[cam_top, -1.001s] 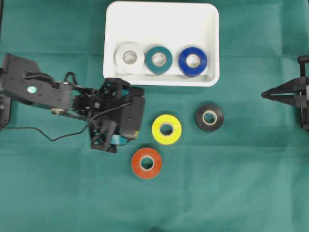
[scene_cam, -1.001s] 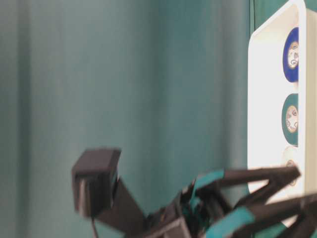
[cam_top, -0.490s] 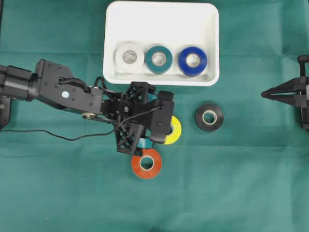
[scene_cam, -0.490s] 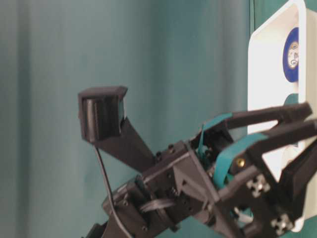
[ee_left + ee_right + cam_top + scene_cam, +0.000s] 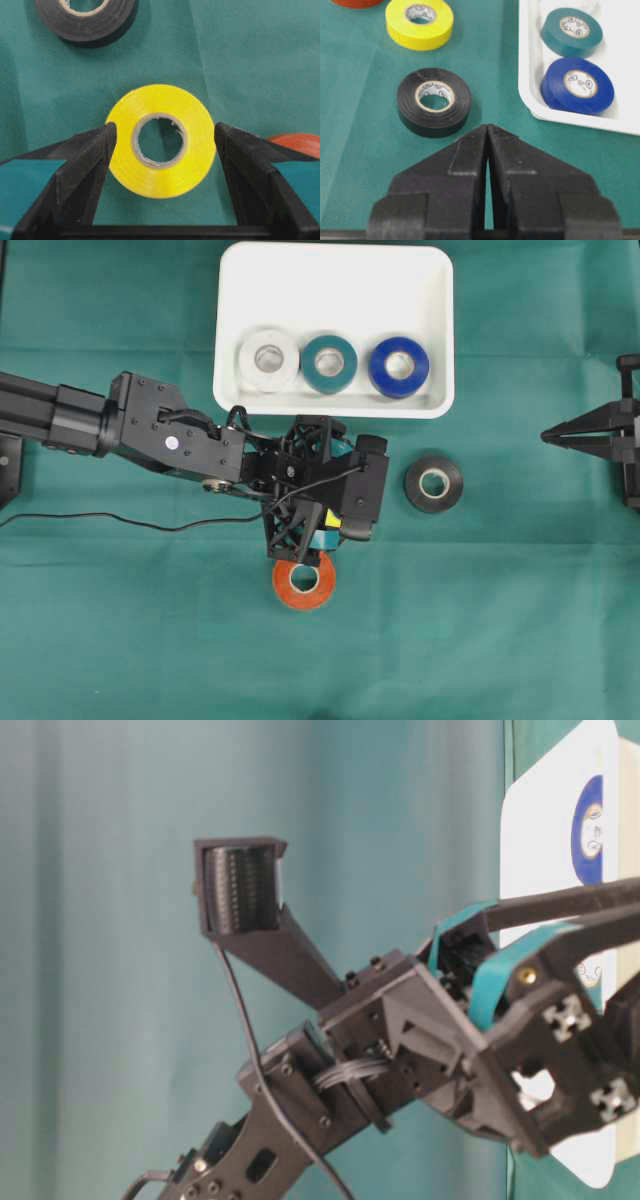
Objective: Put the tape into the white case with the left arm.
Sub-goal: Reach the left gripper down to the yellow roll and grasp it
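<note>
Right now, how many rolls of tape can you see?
6. White roll, teal roll and blue roll sit in the white case. Yellow roll lies between the left arm's open jaws; black roll and orange roll lie on the cloth.

A matt green woven cloth [image 5: 500, 620] covers the counter. The yellow tape [image 5: 161, 141] looks glossy, smooth plastic; the white case [image 5: 335, 285] is smooth plastic with a sheen.

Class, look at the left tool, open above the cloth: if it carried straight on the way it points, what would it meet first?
Most likely the yellow tape roll: the left tool has its fingers either side of it, apart from its rim. How far above it stands is unclear.
</note>
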`<state>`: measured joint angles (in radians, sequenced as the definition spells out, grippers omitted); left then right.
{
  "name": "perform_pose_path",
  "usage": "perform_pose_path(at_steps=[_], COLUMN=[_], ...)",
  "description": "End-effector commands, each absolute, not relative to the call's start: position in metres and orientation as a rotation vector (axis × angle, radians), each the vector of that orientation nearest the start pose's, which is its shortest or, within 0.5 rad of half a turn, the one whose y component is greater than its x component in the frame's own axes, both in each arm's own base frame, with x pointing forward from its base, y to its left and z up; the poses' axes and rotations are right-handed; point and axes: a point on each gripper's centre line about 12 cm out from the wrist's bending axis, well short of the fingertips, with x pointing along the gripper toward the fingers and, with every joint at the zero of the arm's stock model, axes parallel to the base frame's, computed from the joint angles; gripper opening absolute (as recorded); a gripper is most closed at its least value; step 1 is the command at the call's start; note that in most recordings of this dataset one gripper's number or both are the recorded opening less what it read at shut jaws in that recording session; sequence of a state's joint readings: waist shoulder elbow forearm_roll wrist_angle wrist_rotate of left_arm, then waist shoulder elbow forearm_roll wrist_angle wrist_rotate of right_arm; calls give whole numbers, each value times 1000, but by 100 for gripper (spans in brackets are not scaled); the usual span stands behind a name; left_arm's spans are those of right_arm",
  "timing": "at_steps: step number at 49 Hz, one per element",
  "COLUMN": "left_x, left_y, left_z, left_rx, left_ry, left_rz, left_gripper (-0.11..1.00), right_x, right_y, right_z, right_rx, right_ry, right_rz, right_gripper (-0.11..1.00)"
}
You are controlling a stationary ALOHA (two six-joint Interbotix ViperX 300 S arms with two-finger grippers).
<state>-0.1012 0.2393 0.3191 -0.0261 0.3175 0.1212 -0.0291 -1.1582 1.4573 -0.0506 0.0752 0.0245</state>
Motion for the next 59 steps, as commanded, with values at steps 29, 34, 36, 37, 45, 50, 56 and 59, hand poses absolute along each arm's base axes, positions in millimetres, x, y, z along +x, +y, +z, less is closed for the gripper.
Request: perform_pose_path(at_steps=[29,34,36,37,45,50,56,59], left_x=[468,469,469,469,471,471,471,471], left_y=[-23,-23,-23,-23,-23,-23,-23,-23], left_z=[134,129,127,125,120,118,118,118], left_rx=[118,118,118,118,118,118,117,118], left_ry=[900,909,912,915,915,914,914,914], left_rz=[-99,-99,-99,-99,-99,-99,-98,-99], left_gripper=[77,77,77,77,77,77,77,75], right_x=[148,148,148,148,148,148,148,148], right_y=[-5,-5,-5,-5,-5,-5,-5,-5], right_z=[174,174,174,175,175,174,174,175], right_rx=[-20,-20,-20,-20,-20,-20,-20,-20], right_ry=[362,362,362,361,361,362,362,361], right_rz=[-28,-28,-28,-28,-28,-28,-28,-28], right_gripper=[-9,-9,-9,-9,-9,-9,-9,-9])
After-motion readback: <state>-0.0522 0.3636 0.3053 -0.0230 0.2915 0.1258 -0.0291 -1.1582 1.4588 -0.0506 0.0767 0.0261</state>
